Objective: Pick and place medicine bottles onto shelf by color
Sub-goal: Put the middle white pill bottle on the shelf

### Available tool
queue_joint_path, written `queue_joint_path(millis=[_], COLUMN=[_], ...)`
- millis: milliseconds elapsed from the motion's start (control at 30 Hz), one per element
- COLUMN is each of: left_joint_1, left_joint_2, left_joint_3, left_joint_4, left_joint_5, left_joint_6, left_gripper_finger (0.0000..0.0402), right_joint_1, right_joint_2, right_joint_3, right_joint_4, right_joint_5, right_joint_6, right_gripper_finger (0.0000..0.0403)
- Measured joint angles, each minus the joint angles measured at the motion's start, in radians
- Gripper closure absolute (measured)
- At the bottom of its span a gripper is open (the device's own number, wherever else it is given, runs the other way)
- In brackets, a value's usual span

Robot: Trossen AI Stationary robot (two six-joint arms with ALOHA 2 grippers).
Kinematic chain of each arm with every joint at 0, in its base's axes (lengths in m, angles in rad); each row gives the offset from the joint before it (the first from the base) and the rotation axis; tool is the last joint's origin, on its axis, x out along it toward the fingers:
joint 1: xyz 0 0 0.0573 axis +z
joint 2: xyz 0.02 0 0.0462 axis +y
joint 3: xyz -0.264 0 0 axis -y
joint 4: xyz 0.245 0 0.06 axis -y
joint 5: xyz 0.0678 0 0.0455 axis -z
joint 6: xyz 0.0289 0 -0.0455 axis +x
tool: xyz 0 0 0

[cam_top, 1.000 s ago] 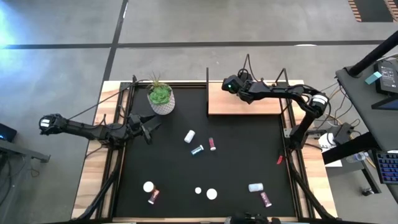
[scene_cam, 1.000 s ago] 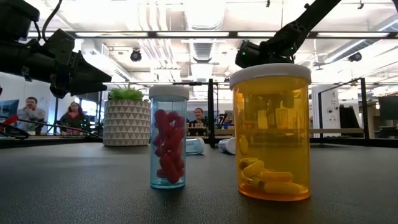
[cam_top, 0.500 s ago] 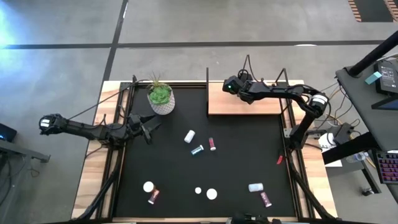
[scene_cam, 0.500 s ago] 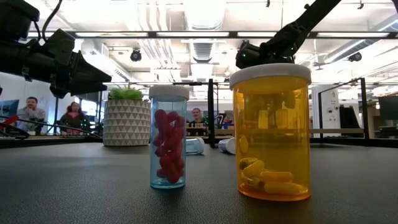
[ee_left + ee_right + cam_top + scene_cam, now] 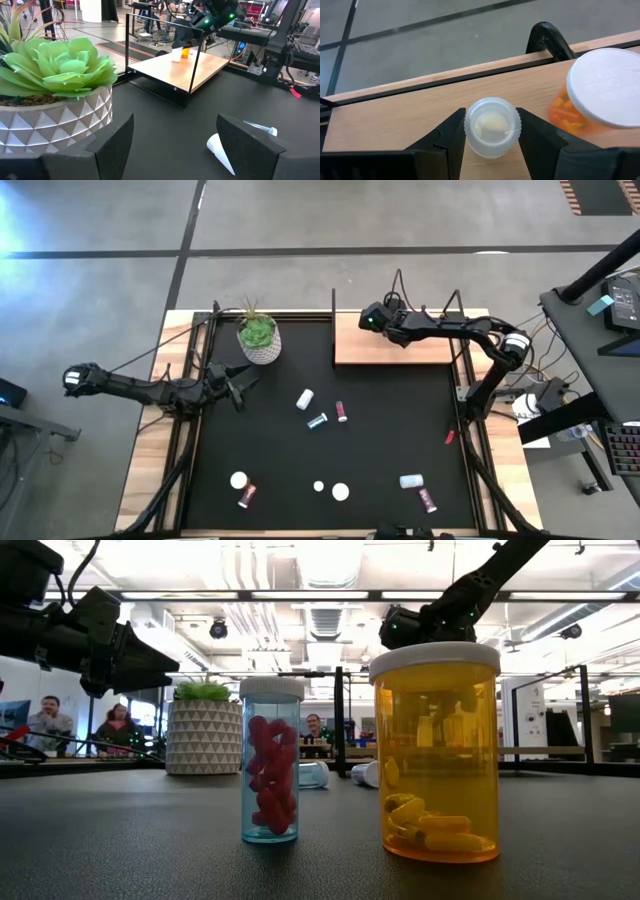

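My right gripper is over the light-wood shelf, shut on a small white bottle. An orange white-capped bottle stands on the shelf right beside it; both also show in the left wrist view. My left gripper is open and empty above the mat, next to the plant pot. Several bottles lie or stand on the black mat: a white one, a teal one and a pink one at the middle, and others along the near edge. My right gripper pinches the white bottle's round sides between its two fingers, just below the top. The fingers come from above, pointing down. The bottle is upright and, in the left wrist view, its base looks to be on the shelf board.
The white pot with a green plant stands at the mat's far left. Thin black posts rise at the shelf's ends. A small red thing lies at the mat's right edge. People sit in the room beyond.
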Motion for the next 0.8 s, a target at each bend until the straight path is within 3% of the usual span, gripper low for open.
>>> queue_joint_path(millis=[467,800], left_joint_1=[0.000,0.000], left_joint_2=[0.000,0.000], left_joint_3=[0.000,0.000], left_joint_4=[0.000,0.000], left_joint_5=[0.000,0.000], left_joint_6=[0.000,0.000], left_gripper_finger=[0.0132,0.0132], right_joint_1=[0.000,0.000], right_joint_2=[0.000,0.000], right_joint_3=[0.000,0.002], right_joint_4=[0.003,0.009], right_joint_5=[0.004,0.004], right_joint_6=[-0.052,-0.057], right_gripper_finger=[0.0242,0.0198])
